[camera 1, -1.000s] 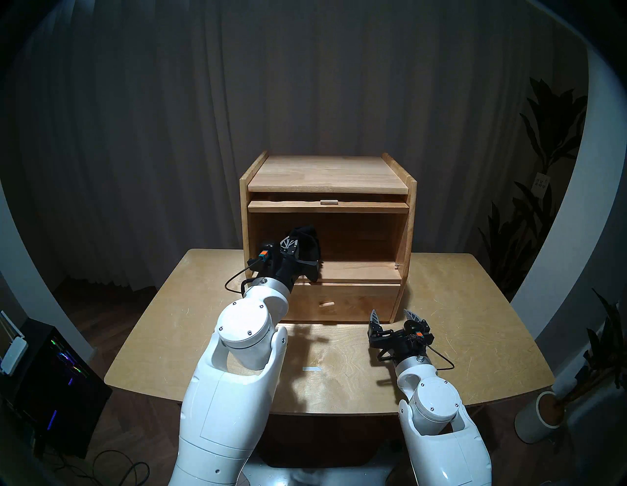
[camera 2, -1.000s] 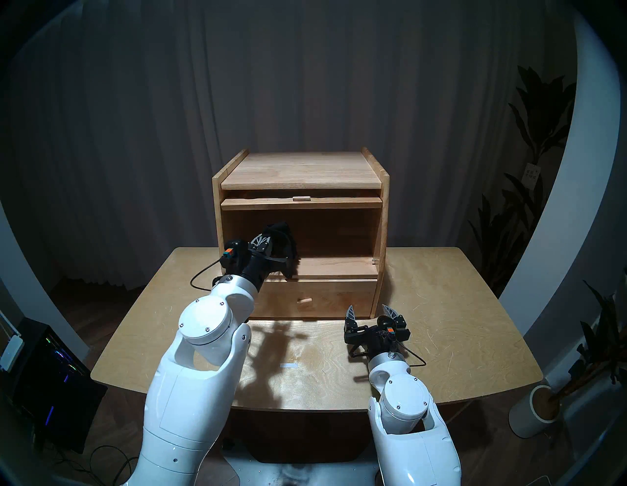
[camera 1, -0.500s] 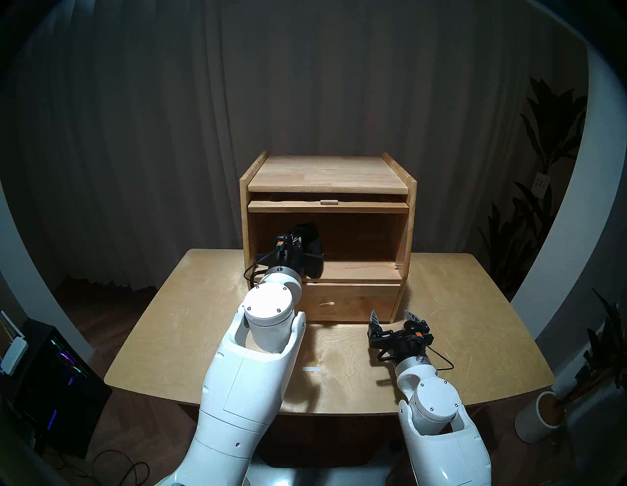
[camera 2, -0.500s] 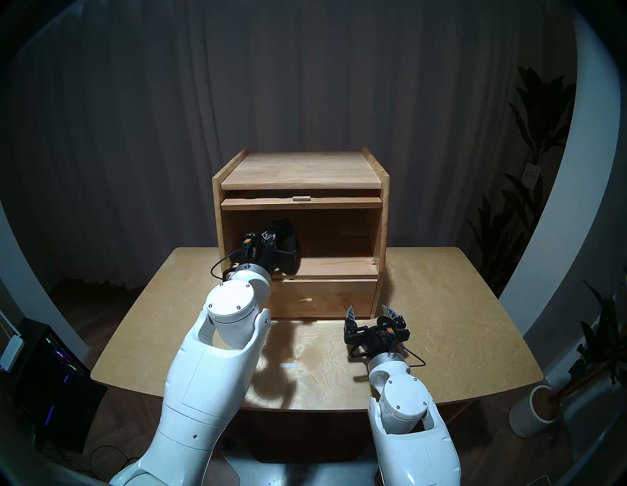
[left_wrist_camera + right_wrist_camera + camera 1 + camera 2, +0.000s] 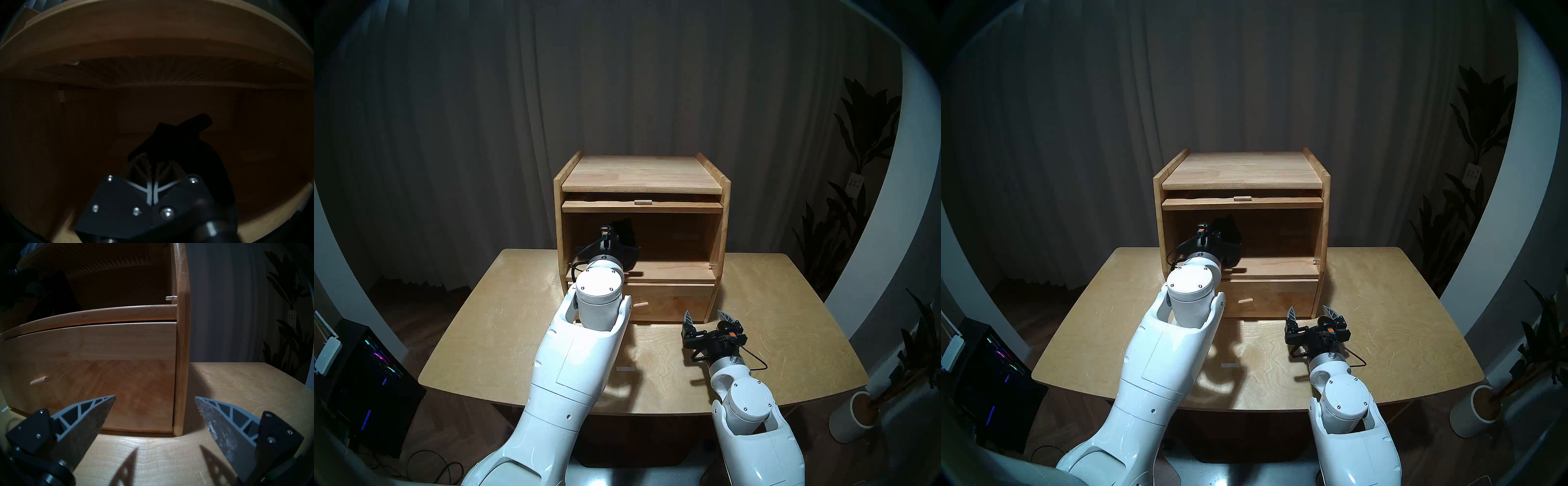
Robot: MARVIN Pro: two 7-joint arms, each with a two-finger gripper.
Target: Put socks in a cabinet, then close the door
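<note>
- Left wrist view shows the left pincer (image 5: 153,171) clenched on the limp black fabric socks (image 5: 183,144), held level inside the upper compartment of the light-wood box-shaped cabinet (image 5: 726,217), clear of its floor, likely so the bundle drops well inside.
- Overhead, the light-wood flap door (image 5: 641,206) lies pushed back under the top panel, leaving the opening free.
- Right pincer (image 5: 709,315) hovers released above the pale wooden desk (image 5: 789,322), just before the plain drawer front (image 5: 102,365), out of the left arm's way.
</note>
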